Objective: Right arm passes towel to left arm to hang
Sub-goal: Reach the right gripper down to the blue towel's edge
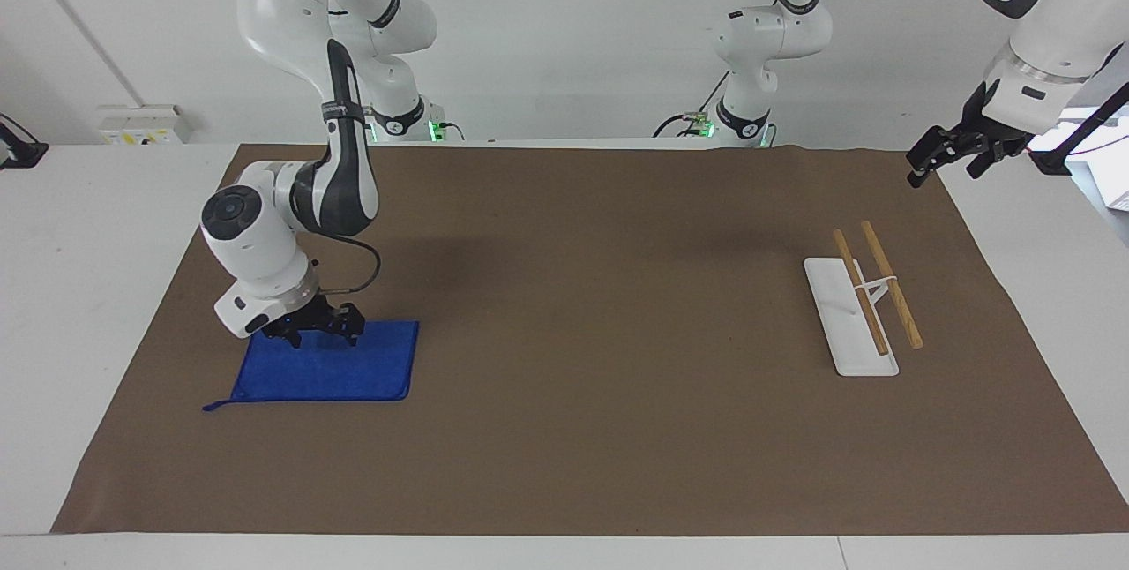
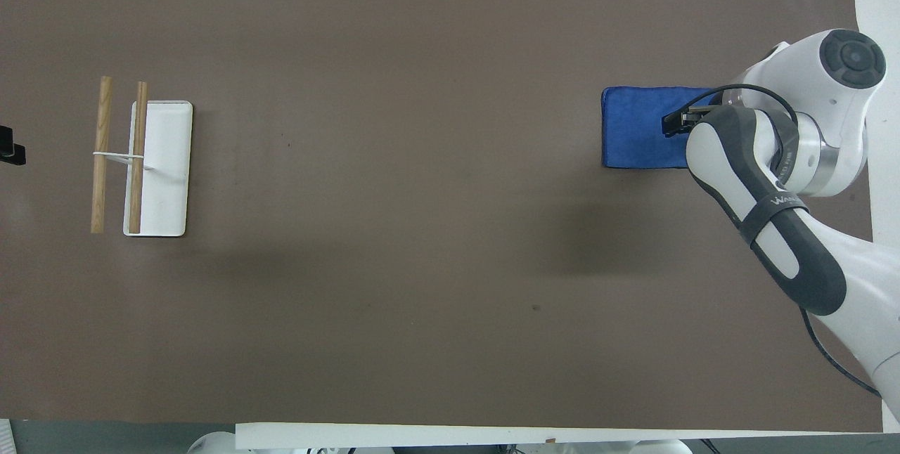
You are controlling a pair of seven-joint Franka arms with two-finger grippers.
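From the facing view, the towel [image 1: 328, 371] lies flat on the brown mat [image 1: 582, 429] that covers the worktop [image 1: 88, 226], toward the right arm's end, its thin loop trailing from the corner farthest from the robots. The right gripper [image 1: 323, 339] is down over the middle of the towel, jaws pointing downward and wide open, the tips at the cloth; they have not pinched any of it. The left gripper [image 1: 955, 153] waits raised over the mat's corner at the left arm's end (its jaws are wide open). A white-based rack [image 1: 849, 318] carrying two wooden bars [image 1: 891, 284] stands at the left arm's end of the mat, well apart from the towel.

From overhead, the right arm [image 2: 770, 194] covers the half of the towel [image 2: 636, 127] at its own end of the worktop, and the right gripper [image 2: 679, 121] shows as a dark tip over the blue cloth. The rack [image 2: 163, 166] sits by the other end of the mat [image 2: 422, 264], its bars lying parallel above and beside the white base. Only a sliver of the left gripper [image 2: 10, 146] shows at the picture's edge.
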